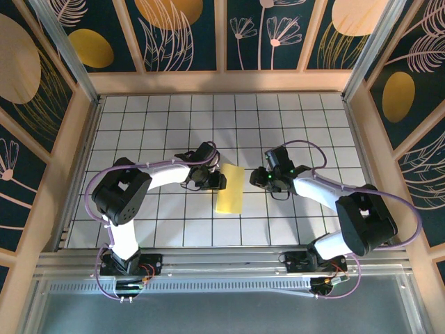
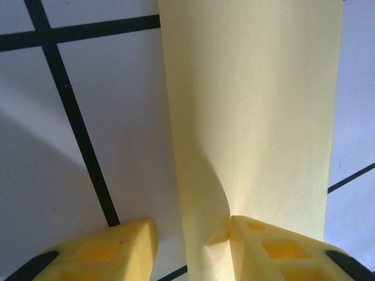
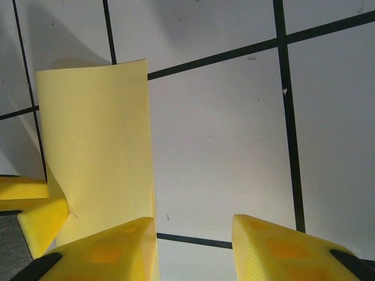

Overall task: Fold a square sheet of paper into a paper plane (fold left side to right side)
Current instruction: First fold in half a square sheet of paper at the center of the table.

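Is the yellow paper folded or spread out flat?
Folded over. The paper is a narrow strip, not a square, and the left wrist view shows its long edge curling round, not pressed flat.

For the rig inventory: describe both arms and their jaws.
The left arm and right arm match: white tubular links between bulky black joint housings, and a thin purple cable looping along each. The jaws are yellow wedge-shaped blocks with square recesses and black outer corners.
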Controlling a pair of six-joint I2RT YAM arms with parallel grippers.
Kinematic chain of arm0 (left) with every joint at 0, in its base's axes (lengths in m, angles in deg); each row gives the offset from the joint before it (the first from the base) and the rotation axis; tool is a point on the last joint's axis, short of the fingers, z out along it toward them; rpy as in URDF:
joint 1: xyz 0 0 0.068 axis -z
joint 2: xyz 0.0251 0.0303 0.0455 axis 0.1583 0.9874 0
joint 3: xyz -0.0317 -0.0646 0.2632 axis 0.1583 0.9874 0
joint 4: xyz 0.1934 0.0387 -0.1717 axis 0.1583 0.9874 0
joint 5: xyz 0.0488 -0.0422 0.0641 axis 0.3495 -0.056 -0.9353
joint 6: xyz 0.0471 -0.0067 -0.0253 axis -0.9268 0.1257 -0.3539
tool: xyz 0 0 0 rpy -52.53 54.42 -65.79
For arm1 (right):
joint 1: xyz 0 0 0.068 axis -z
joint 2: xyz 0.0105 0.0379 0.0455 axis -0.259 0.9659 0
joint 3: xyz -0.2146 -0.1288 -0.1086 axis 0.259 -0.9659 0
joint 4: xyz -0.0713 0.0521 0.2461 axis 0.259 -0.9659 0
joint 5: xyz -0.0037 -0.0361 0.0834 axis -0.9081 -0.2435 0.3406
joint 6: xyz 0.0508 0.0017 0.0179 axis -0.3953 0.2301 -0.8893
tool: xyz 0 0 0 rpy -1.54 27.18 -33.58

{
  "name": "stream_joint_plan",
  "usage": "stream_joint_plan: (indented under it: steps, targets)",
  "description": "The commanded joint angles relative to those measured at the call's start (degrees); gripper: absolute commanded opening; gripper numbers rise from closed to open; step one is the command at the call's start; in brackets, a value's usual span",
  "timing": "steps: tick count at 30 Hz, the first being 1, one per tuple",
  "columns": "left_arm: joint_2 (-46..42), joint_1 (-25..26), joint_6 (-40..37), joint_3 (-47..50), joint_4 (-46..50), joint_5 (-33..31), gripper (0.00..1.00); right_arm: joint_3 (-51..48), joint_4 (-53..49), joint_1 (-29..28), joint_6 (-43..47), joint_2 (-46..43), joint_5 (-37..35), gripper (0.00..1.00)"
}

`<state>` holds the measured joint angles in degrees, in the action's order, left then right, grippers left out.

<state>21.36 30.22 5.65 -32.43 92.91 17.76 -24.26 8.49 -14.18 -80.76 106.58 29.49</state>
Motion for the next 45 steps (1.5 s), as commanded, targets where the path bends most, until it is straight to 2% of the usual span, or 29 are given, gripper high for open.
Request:
stream_joint_plan:
  steps: [1, 45]
  targets:
    - [4.13, 1.35, 1.09, 1.26, -2.32, 1.45, 0.4, -0.13, 0.76, 0.19, 0.84, 0.37, 0.09, 0.39]
    - [4.93, 1.3, -1.34, 1.88, -1.56, 2.08, 0.4, 0.56, 1.03, 0.1, 0.92, 1.35, 0.79, 0.39]
